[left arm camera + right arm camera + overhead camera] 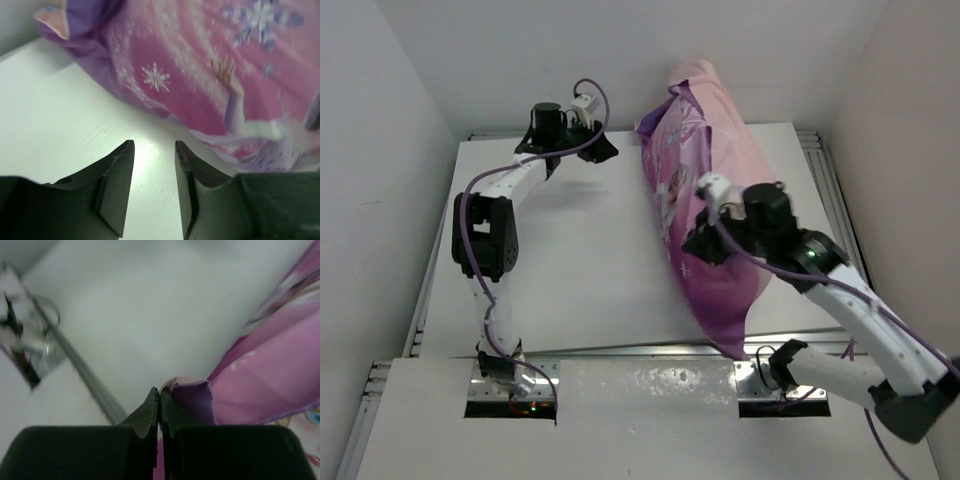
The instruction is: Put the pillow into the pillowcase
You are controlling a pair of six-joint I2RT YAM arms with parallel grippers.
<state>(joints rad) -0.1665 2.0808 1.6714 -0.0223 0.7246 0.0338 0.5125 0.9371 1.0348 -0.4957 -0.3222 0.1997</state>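
Note:
The pillowcase [705, 200] lies plump and long along the table's right half, its purple-magenta princess print up and pale pink on the far side. Its near end hangs over the table's front edge. No white pillow shows in any view. My right gripper [702, 243] is shut on a purple fold of the pillowcase [192, 395] on its left side, as the right wrist view [160, 390] shows. My left gripper [603, 150] is open and empty at the far left-centre, just left of the pillowcase's far end [225, 75], well above the bare table [154, 145].
The white table [590, 270] has metal rails along its right edge [825, 190] and its front edge [620, 350]. White walls close in at the back and both sides. The front rail also shows in the right wrist view [90, 375].

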